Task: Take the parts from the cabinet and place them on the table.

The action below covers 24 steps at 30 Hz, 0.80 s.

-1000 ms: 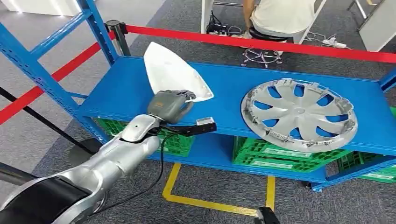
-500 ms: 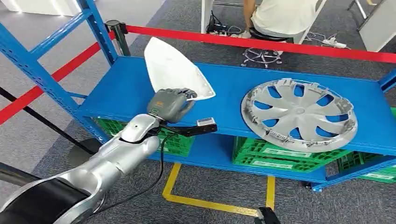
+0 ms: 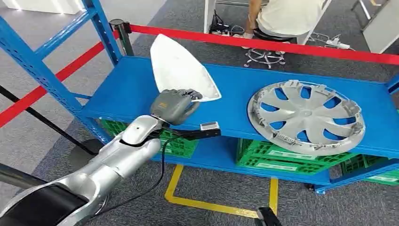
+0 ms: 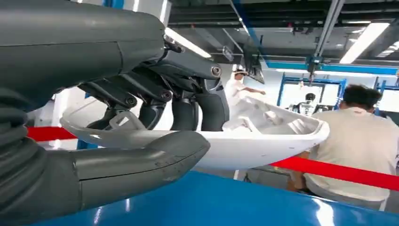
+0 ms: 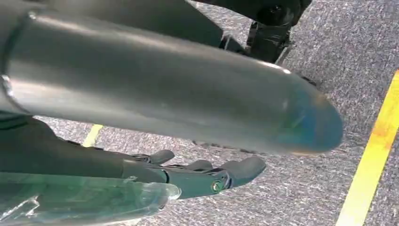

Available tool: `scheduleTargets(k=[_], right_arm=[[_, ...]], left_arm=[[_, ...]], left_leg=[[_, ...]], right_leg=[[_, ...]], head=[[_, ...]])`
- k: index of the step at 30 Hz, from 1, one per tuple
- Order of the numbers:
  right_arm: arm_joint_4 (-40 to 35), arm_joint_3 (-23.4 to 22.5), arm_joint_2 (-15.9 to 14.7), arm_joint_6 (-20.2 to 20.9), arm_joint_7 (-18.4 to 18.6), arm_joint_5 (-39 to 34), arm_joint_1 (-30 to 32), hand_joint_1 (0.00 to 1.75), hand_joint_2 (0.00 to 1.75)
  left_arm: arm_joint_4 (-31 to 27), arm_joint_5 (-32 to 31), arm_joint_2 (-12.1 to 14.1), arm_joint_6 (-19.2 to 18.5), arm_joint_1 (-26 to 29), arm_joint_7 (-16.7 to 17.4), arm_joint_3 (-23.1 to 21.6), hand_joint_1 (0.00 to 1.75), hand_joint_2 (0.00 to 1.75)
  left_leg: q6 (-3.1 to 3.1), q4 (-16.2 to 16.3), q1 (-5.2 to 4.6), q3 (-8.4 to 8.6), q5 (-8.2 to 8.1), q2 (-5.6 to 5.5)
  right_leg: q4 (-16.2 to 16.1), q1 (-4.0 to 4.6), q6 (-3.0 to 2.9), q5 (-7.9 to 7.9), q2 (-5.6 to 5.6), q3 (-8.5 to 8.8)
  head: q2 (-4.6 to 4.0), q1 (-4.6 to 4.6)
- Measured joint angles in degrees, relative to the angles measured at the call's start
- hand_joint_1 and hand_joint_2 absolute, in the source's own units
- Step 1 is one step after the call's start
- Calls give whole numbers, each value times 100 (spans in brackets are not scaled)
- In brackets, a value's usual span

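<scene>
Fingers (image 4: 188, 106) of your left hand (image 3: 173, 105) are closed on the near edge of the white shell part (image 3: 181, 70), thumb beneath and the darker fingers hooked over its rim. You can see in the left wrist view that the part is tilted up off the blue shelf (image 3: 122, 89), its far tip raised toward the red barrier tape (image 3: 263, 43). So you are only at the start: this first part is gripped but not yet carried away from the cabinet. The silver wheel cover (image 3: 307, 115) lies flat on the same shelf, well apart to the right, untouched. Your right hand (image 5: 207, 176) hangs low over the grey carpet, holding nothing, its fingers loosely apart. Both parts have yet to reach the counter.
</scene>
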Motion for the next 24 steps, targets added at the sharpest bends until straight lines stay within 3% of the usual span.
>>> scheduleTargets(k=[1,2,3,4,6,7,8,9,11,12,13,14,16,17,18,20,22,23,24], right_arm=[[0,0,-18,-13,16,7,-2,0,0],[0,0,-29,-33,33,17,3,0,0],[0,0,-37,-42,51,31,7,0,0],[0,0,-46,-55,51,46,6,0,0],[0,0,-83,-72,48,87,-27,0,0],[-2,0,-114,-94,46,105,-54,0,0],[-9,0,-98,-98,38,116,-84,0,0],[-18,0,-105,-103,24,125,-88,0,0],[-24,-2,-138,-122,20,159,-103,0,0],[-26,-4,-144,-142,16,177,-98,0,0],[-26,-9,-153,-142,11,192,-115,0,0],[-33,-15,-162,-140,7,219,-119,0,0],[-48,-31,-173,-140,-13,262,-119,0,0],[-48,-33,-184,-140,-28,282,-118,0,0],[-48,-35,-192,-140,-39,291,-118,0,0],[-50,-35,-206,-140,-54,293,-120,0,0],[-57,-35,-212,-140,-56,295,-127,0,0],[-59,-37,-212,-138,-56,295,-131,0,0],[-59,-37,-216,-138,-56,297,-140,0,0]], left_arm=[[-4,11,18,0,44,2,0,157,175],[-4,39,37,-2,97,4,0,157,175],[-4,57,55,-2,154,2,0,157,175],[-4,68,64,0,196,4,0,157,175],[-4,120,85,17,217,2,0,157,175],[-4,136,90,31,214,-2,0,157,175],[-9,164,105,46,212,-2,0,157,175],[-9,170,114,52,219,-7,-2,157,175],[-15,190,149,59,233,-17,-2,157,175],[-20,203,177,57,244,-17,-2,157,175],[-24,219,197,61,244,-20,-2,157,175],[-35,223,221,63,248,-17,0,157,175],[-57,240,249,65,252,-24,2,157,175],[-59,240,262,68,267,-35,2,157,175],[-59,240,278,68,286,-35,2,157,175],[-72,240,297,68,311,-37,2,157,175],[-100,240,304,70,308,-41,4,157,175],[-129,240,302,72,302,-44,6,157,175],[-153,240,300,76,296,-50,7,157,175]], left_leg=[[0,1,-1,-4,1,4],[-3,1,-1,-7,4,8],[-14,2,0,-9,13,11],[-30,4,10,-15,26,11],[-78,32,52,-43,53,1],[-118,61,64,-60,64,-7],[-174,71,33,-101,88,-24],[-210,73,21,-102,118,-26],[-281,60,34,-116,217,-32],[-320,60,43,-139,239,-29],[-351,114,59,-186,91,-4],[-374,346,55,-265,-202,9],[-407,1231,56,-536,-834,10],[-409,1717,56,-655,-1056,11],[-401,1969,55,-671,-1094,11],[-348,1749,51,-384,-819,11],[-246,860,22,281,-567,11],[-183,370,-18,645,-691,10],[-183,109,-15,770,-751,12]], right_leg=[[536,3,9,-221,1,-236],[929,6,17,-337,1,-413],[1058,4,21,-299,0,-484],[886,1,28,-124,-1,-402],[-105,-23,59,405,-6,90],[-596,-47,101,515,-7,338],[-666,1,90,455,36,443],[-628,-3,3,524,74,378],[-573,21,-53,536,75,305],[-578,11,-126,580,71,258],[-582,-1,-207,627,55,214],[-583,0,-268,677,54,156],[-579,15,-313,774,37,26],[-578,26,-325,826,20,-45],[-576,37,-328,874,12,-107],[-575,67,-318,963,2,-231],[-575,85,-293,1049,3,-311],[-573,99,-261,1081,4,-336],[-573,103,-231,1121,0,-356]], head=[[0,-15],[0,-2],[0,-13],[0,-4],[0,-7],[0,-9],[0,15],[0,4],[0,4],[0,9],[0,2],[0,-13],[0,-20],[0,-20],[0,-22],[0,-22],[0,-20],[0,-18],[0,-7]])
